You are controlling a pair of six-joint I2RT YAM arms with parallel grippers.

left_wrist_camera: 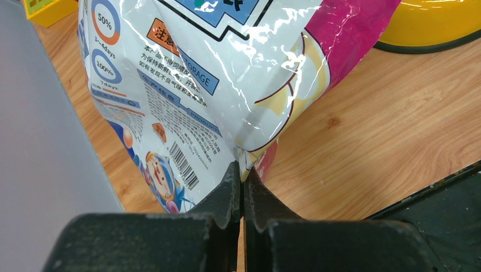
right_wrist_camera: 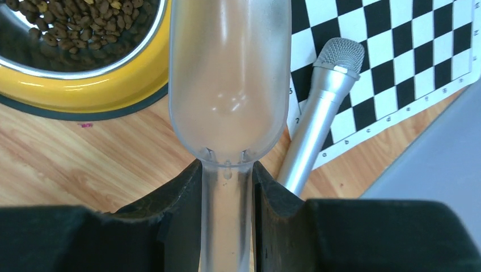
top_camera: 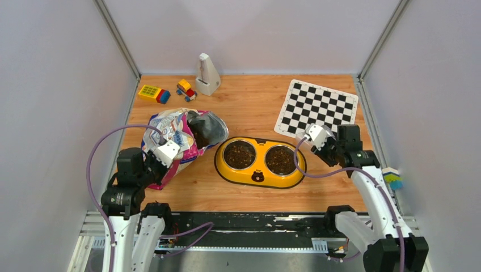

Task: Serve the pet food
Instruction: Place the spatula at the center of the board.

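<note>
Both bowls of the yellow feeder (top_camera: 258, 177) hold kibble (top_camera: 239, 154); left of it the left gripper (left_wrist_camera: 242, 170) pinches the bag (left_wrist_camera: 227, 85) by a corner, right of it the right gripper (right_wrist_camera: 227, 170) clamps the empty scoop (right_wrist_camera: 230, 85), and one tug may spill that open bag.

Brown kibble (top_camera: 239, 154), in both bowls of yellow feeder (top_camera: 258, 177), some in bag (top_camera: 170, 127)

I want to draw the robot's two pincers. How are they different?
The left pincer pinches the cat food bag's thin edge, jaws almost touching; the right pincer grips the clear scoop's handle, jaws apart. The left pincer sits by the bag, the right pincer by the yellow feeder. Both are black and hold something.
</note>
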